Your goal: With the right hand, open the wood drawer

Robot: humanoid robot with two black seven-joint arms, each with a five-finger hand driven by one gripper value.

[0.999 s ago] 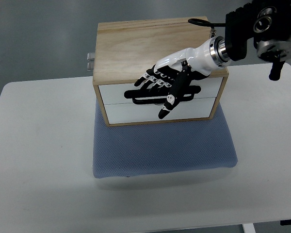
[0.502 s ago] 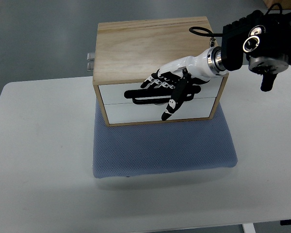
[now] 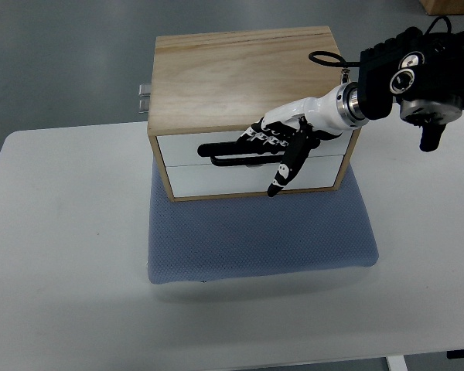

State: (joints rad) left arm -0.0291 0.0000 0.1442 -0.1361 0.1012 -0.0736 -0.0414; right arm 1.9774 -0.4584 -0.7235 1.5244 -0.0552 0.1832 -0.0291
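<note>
The wood drawer box [image 3: 232, 73] stands on a blue mat [image 3: 259, 232], its white upper drawer front [image 3: 182, 149] flush and shut. A black bar handle [image 3: 220, 154] runs across that front. My right hand [image 3: 269, 153] comes in from the right and lies over the handle's right half. Its four fingers [image 3: 261, 136] are curled over the bar, and the thumb [image 3: 282, 171] points down across the lower white front [image 3: 216, 179]. The handle's right end is hidden behind the hand.
The mat lies on a white table [image 3: 62, 255], which reaches to the left, right and front. A small metal fitting [image 3: 144, 97] sticks out at the box's back left. My dark forearm housing [image 3: 414, 73] hangs over the table's far right.
My right hand has slid to the right along the handle and its fingers are about as open as before. The forearm has turned a little. The drawer has not moved.
</note>
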